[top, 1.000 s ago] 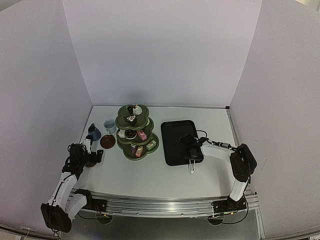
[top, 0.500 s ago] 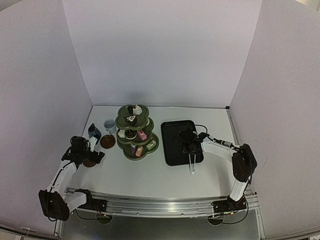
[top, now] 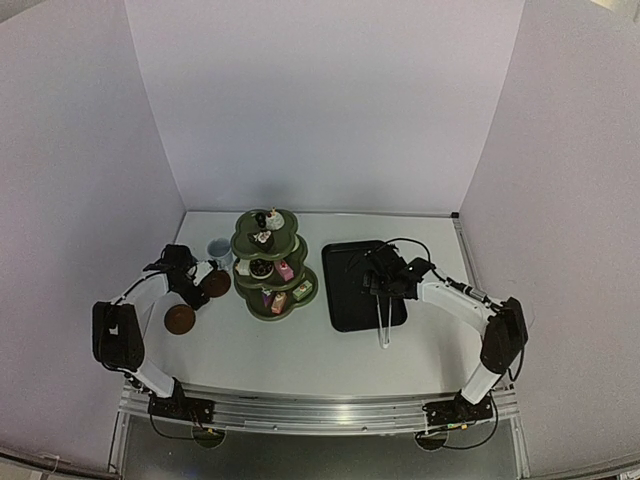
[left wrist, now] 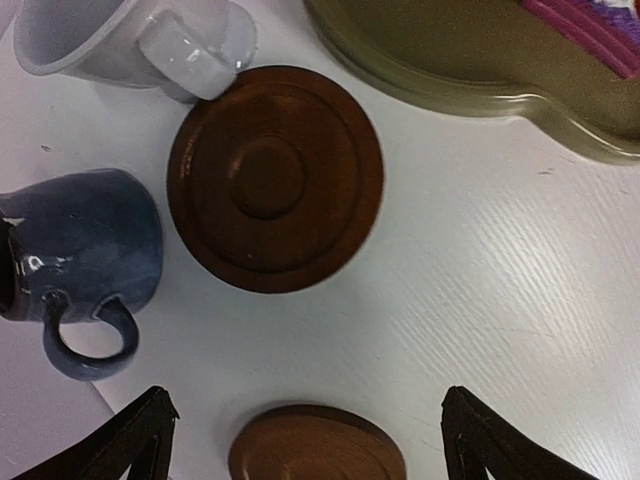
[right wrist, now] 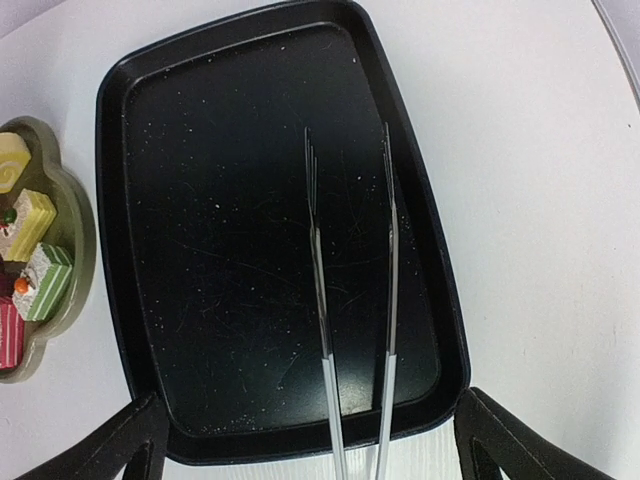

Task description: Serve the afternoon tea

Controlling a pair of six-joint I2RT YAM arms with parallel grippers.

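Observation:
The olive-green three-tier stand [top: 268, 266] holds small colourful cakes [top: 285, 271] on its tiers. One brown saucer [top: 215, 283] lies beside it, and a second saucer [top: 179, 319] lies nearer the front. My left gripper [top: 186, 270] hovers open by the saucers, empty. In the left wrist view the dark-blue cup [left wrist: 85, 240] lies on its side at the left, the pale cup [left wrist: 130, 35] is at the top, and both saucers [left wrist: 275, 178] [left wrist: 318, 448] show. My right gripper [top: 385, 272] is open above the tray, holding nothing.
A black tray [top: 350, 262] sits right of the stand. Tongs [right wrist: 350, 300] lie across it, their handles sticking out over its near rim [right wrist: 300, 445]. White walls close in the table on three sides.
My right gripper has opened, let go of the tongs and pulled back over the tray. My left arm has swung from the near saucer toward the cups, leaving that saucer on the table.

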